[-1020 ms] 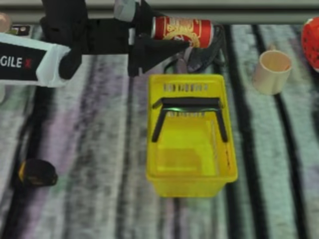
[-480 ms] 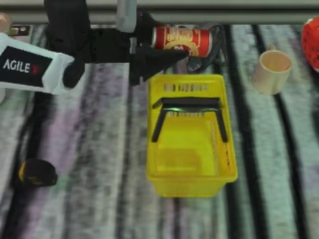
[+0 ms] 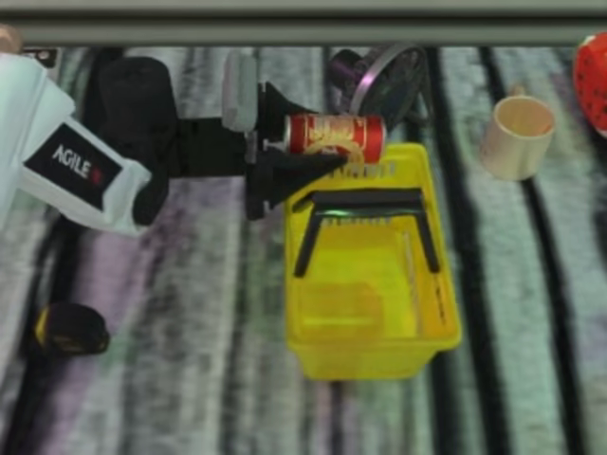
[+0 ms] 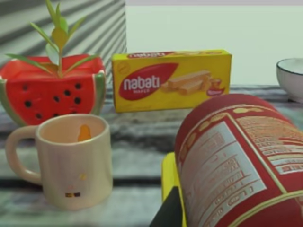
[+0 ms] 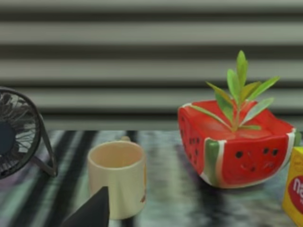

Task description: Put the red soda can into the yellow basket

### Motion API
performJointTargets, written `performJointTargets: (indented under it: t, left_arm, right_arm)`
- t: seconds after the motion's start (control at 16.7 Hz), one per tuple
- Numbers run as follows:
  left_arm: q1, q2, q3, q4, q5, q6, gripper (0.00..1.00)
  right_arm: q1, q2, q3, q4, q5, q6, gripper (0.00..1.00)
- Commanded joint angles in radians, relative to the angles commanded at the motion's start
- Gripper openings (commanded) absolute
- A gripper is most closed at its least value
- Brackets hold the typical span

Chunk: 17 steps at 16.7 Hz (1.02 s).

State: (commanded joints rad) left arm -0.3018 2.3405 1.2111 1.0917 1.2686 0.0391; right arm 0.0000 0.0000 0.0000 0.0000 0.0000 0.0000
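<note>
Black-fingered, my left pincer (image 3: 308, 152) is clamped on the small red cylindrical soda can with its white-and-gold swirl logo (image 3: 334, 136), which lies on its side between the fingers, its long axis running left to right in the top view. The can is held off the counter, over the far rim of the bright yellow rectangular plastic basket with slotted sides (image 3: 446, 318); its right end reaches across that rim while its left end sits at the basket's far left corner. In the left wrist view the can's label (image 4: 236, 161) fills the near side, with a strip of yellow rim (image 4: 169, 182) just under it.

Black folding handles (image 3: 365, 201) lie across the far half of the basket; the near half is open.

Just beyond the can stands a small dark round desk fan (image 3: 381, 78). A cream ceramic mug (image 3: 517, 133) stands to the basket's right, apart from it, and a red watermelon-shaped planter with a green sprig (image 4: 52, 87) lies farther right. A black and yellow tape measure (image 3: 64, 330) sits near the left edge of the striped grey counter (image 3: 190, 332).

My right pincer shows only as a dark fingertip (image 5: 92, 210) in its wrist view; I cannot tell its state.
</note>
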Motion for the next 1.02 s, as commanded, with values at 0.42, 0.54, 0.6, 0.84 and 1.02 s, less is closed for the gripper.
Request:
performJointTargets:
  t: [0.42,0.54,0.6,0.84,1.02]
  left_arm:
    - [0.0,0.0,0.0,0.0,0.0,0.0,0.3]
    - [0.0,0.0,0.0,0.0,0.0,0.0,0.45]
    - [0.0,0.0,0.0,0.0,0.0,0.0,0.53]
    - [0.0,0.0,0.0,0.0,0.0,0.0,0.83]
    - [0.0,0.0,0.0,0.0,0.0,0.0,1.0]
  right_arm:
    - [0.0,0.0,0.0,0.0,0.0,0.0,1.0]
    - [0.0,0.0,0.0,0.0,0.0,0.0,1.0]
    - [0.0,0.0,0.0,0.0,0.0,0.0,1.0]
    - [0.0,0.0,0.0,0.0,0.0,0.0,1.0]
    - [0.0,0.0,0.0,0.0,0.0,0.0,1.0]
